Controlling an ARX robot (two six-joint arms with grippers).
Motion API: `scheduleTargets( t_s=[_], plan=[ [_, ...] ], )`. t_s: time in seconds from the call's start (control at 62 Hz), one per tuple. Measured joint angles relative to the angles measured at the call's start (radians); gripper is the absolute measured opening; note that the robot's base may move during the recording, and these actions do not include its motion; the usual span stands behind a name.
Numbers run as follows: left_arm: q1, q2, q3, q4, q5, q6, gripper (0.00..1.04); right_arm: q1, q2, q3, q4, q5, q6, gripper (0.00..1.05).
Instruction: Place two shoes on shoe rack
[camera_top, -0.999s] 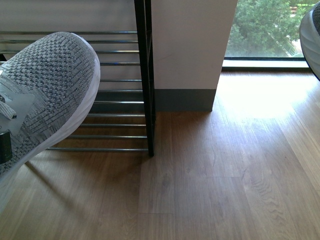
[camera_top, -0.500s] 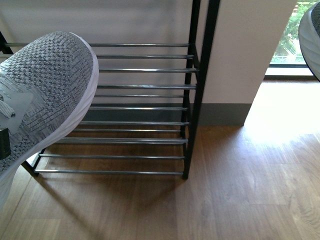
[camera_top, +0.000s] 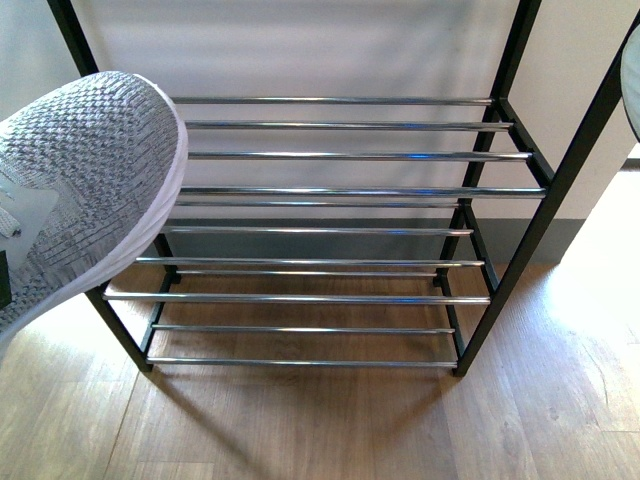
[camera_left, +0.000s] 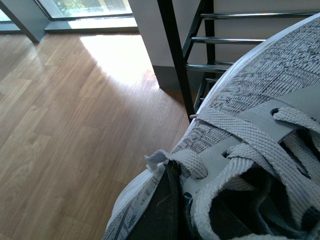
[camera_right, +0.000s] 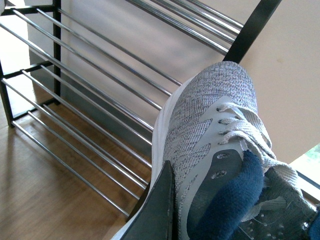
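A tall black metal shoe rack with tiers of shiny chrome rods (camera_top: 330, 190) stands on the light brown wooden floor (camera_top: 300, 430), with its back to a pale wall above a grey skirting board (camera_top: 300, 243). In the front view every rod that shows is bare.

A grey knit sneaker with a white sole and grey laces, the left-hand sneaker (camera_top: 85, 180), is in the air at the rack's left end. Its rounded toe overlaps the left post and the rod ends there (whether it touches them cannot be told). The left gripper (camera_left: 167, 200) grasps it. In the left wrist view one dark jaw lies flat against the knit side just beside the laces, while the other jaw is hidden by the shoe. The same view shows a black post of the rack just past the toe, and sunlit floor by a window beyond it.

A matching grey knit sneaker with a navy collar, the right-hand sneaker (camera_right: 210, 130), is held up by the right gripper (camera_right: 165, 205). One dark jaw presses on its outer side near the white sole and the other is out of sight, so the jaws are clenched on the shoe. Its toe points up along the rack's rods, close to a black post. The front view shows only a sliver of it, at the right edge beyond the rack's right post.
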Motion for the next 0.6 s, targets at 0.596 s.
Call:
scheduleTargets(
  t_s=[0.596],
  plan=[
    [-0.003,0.000,-0.002,0.000,0.010,0.001,0.01,0.000,0.001,-0.005,-0.001,0.004,0.007,0.01]
  ],
)
